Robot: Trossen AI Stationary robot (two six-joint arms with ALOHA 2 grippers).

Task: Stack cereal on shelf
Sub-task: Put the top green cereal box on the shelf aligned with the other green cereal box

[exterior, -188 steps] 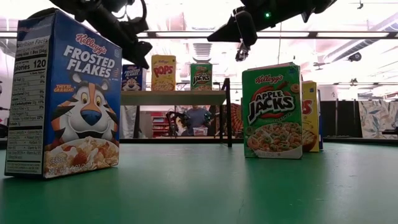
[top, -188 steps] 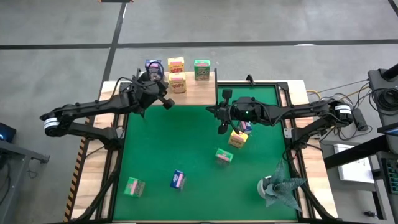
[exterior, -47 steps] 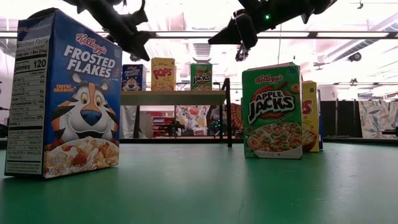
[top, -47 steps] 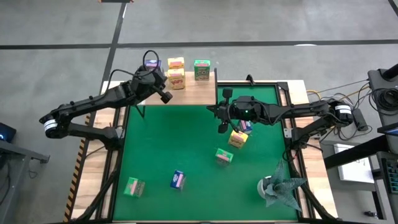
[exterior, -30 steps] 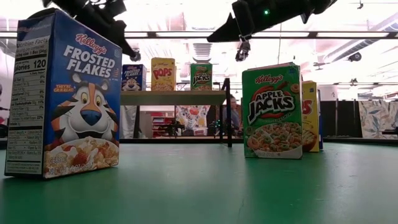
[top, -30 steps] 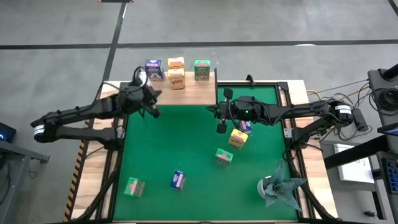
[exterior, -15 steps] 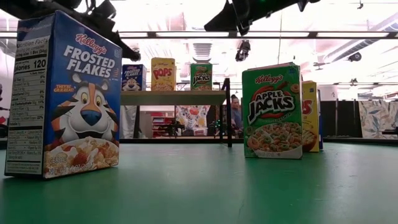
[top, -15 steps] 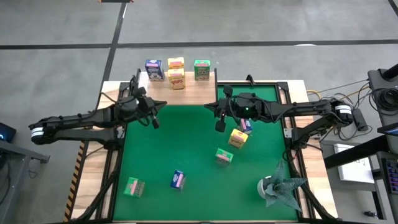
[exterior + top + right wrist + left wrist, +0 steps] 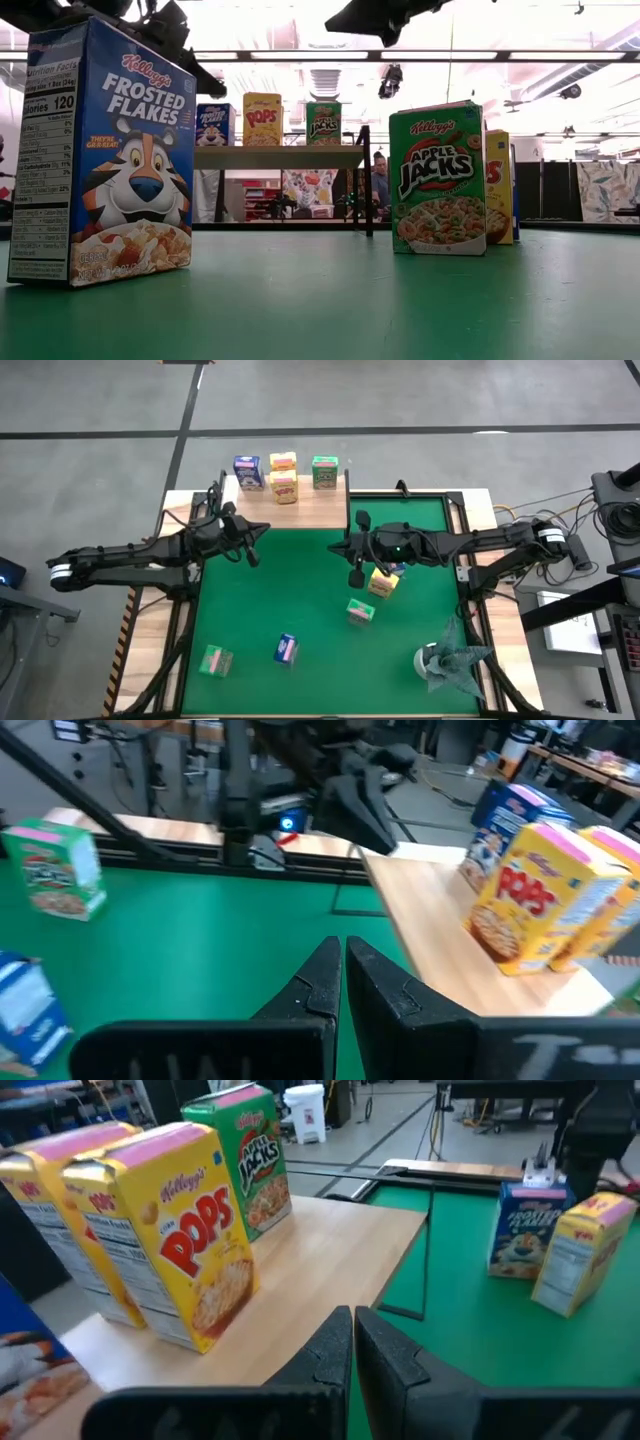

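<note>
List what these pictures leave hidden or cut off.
- Blue box by the right gripper: mostly under the arm in the high view.
- Yellow box: largely behind the green Apple Jacks box in the low view.
- Second yellow shelf box: label hidden by the front Pops box, left wrist view.

Four cereal boxes stand upright on the light wooden shelf (image 9: 315,505), a blue (image 9: 246,471), two yellow (image 9: 284,481) and a green (image 9: 324,471), while five more sit scattered on the green mat (image 9: 300,600), all upright.
</note>
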